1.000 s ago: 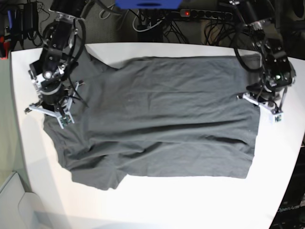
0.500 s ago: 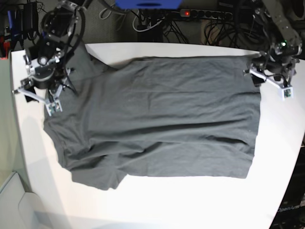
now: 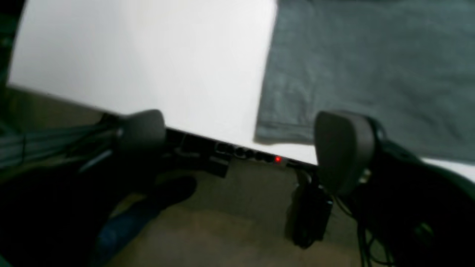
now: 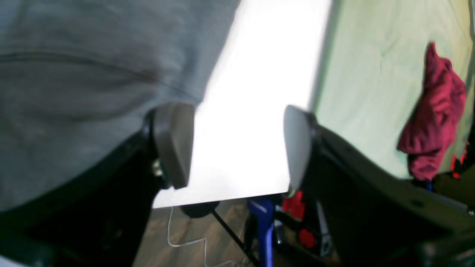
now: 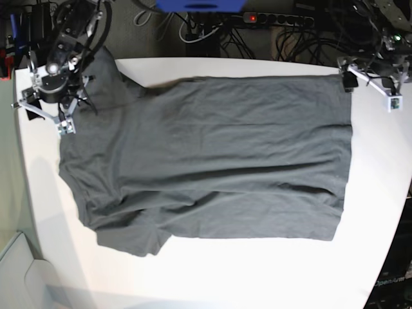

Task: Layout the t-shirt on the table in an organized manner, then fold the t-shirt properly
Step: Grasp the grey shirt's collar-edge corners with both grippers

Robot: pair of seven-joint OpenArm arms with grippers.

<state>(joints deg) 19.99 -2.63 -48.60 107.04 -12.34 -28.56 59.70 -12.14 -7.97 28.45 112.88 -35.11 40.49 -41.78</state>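
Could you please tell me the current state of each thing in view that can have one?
Dark charcoal-grey cloth t-shirt: spread flat on the table, wrinkled, unfolded, held by neither gripper.
Left gripper: open, empty, at the shirt's corner.
Right gripper: open, empty, beside the shirt's edge.
Black power strip: red light lit.

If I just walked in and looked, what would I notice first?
First, the big dark grey t-shirt, spread almost flat across the middle of the white table, with bunched folds along its near edge. Next, two black robot arms at the far corners: the left gripper beside the shirt's far right corner and the right gripper at its far left, both with jaws open and holding nothing.
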